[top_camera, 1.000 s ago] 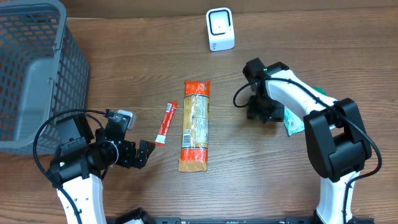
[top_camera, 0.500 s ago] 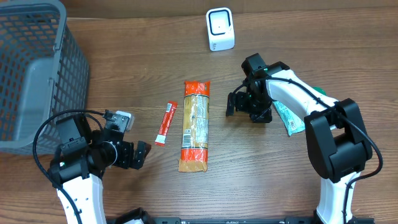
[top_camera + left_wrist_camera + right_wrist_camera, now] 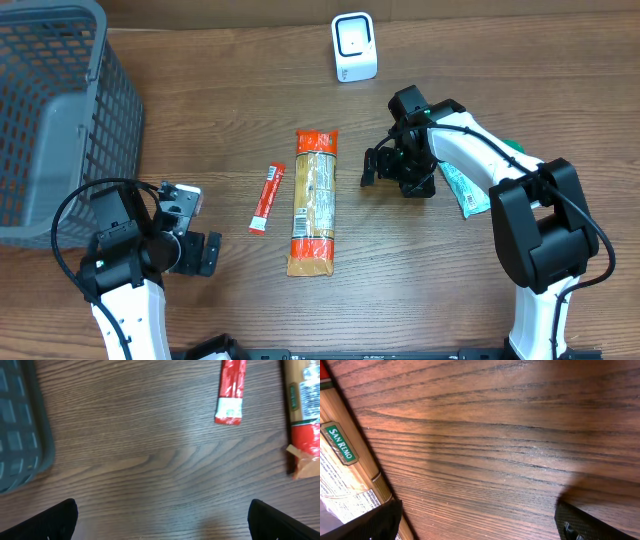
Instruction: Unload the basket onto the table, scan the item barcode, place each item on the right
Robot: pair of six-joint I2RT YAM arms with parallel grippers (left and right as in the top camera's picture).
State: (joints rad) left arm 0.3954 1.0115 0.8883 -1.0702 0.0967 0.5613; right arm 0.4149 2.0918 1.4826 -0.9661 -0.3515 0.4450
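A long pasta packet (image 3: 314, 200) with red ends lies in the middle of the table, a small red stick sachet (image 3: 266, 197) just to its left. The white scanner (image 3: 354, 47) stands at the back. A green and white packet (image 3: 468, 188) lies flat on the right. My right gripper (image 3: 383, 170) is open between that packet and the pasta packet (image 3: 345, 460), holding nothing, its jaws (image 3: 480, 525) over bare wood. My left gripper (image 3: 205, 253) is open near the front left, empty (image 3: 162, 525), with the red sachet (image 3: 232, 390) ahead of it.
A grey mesh basket (image 3: 50, 120) fills the back left corner; its rim (image 3: 20, 425) shows at the left of the left wrist view. Bare wood lies between the scanner and the packets.
My right gripper has opened fully and shifted left, off the green and white packet, which stays on the table. My left gripper has drawn back to the left, away from the red sachet.
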